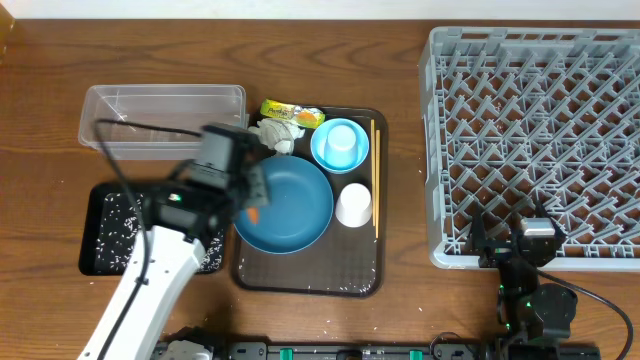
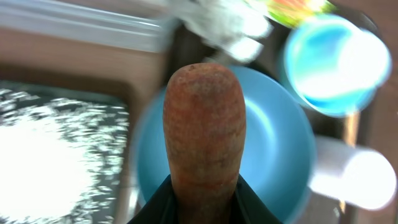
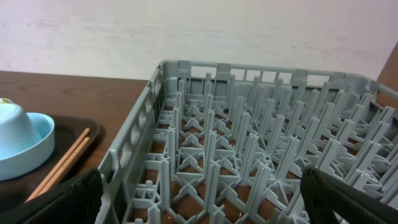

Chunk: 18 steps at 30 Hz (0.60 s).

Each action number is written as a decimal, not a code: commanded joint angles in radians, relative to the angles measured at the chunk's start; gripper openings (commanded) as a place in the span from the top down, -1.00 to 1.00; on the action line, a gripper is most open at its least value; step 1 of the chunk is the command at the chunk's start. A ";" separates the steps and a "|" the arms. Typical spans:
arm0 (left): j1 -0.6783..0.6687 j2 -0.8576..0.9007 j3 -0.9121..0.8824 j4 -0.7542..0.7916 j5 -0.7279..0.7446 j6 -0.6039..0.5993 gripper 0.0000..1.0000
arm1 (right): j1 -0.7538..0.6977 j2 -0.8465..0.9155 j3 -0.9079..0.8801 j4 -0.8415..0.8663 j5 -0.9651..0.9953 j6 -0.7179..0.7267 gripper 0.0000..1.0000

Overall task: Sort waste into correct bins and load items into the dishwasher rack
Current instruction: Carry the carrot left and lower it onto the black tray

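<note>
Orange carrot (image 2: 204,130) pinched at its near end in the left hand (image 2: 204,202), fingers (image 2: 155,208) closed snugly on both sides, rounded tip pointing away from the wrist. Held off the worktop, over the near rim of the blue bowl (image 1: 295,205) just beneath the hand. To that hand's left, shallow black tray (image 1: 92,250) strewn with white rice grains (image 1: 115,215); beyond it, clear plastic tub (image 1: 165,115). Ahead of the hand, crumpled white tissue (image 1: 280,134) and yellow-green snack wrapper (image 1: 292,113). To its right, light-blue cup (image 1: 340,146), whitish-pink cup (image 1: 353,205) and chopsticks (image 1: 374,180), all on the dark brown serving tray (image 1: 310,282). Well apart, right hand (image 3: 199,202) spread wide, gripping nothing, grey dishwasher rack (image 3: 249,143) just in front of it.
</note>
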 commanded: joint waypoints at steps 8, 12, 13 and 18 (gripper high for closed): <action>0.404 0.109 0.006 -0.043 0.006 -0.014 0.56 | 0.015 -0.002 -0.002 -0.003 0.000 -0.012 -0.98; 0.515 0.176 0.006 -0.069 0.006 -0.041 0.56 | 0.015 -0.002 -0.002 -0.003 0.000 -0.012 -0.99; 0.537 0.193 0.006 -0.077 0.006 -0.053 0.56 | 0.015 -0.002 -0.002 -0.003 0.000 -0.012 -0.99; 0.612 0.257 0.006 -0.101 0.007 -0.089 0.56 | 0.015 -0.002 -0.002 -0.003 0.000 -0.012 -0.99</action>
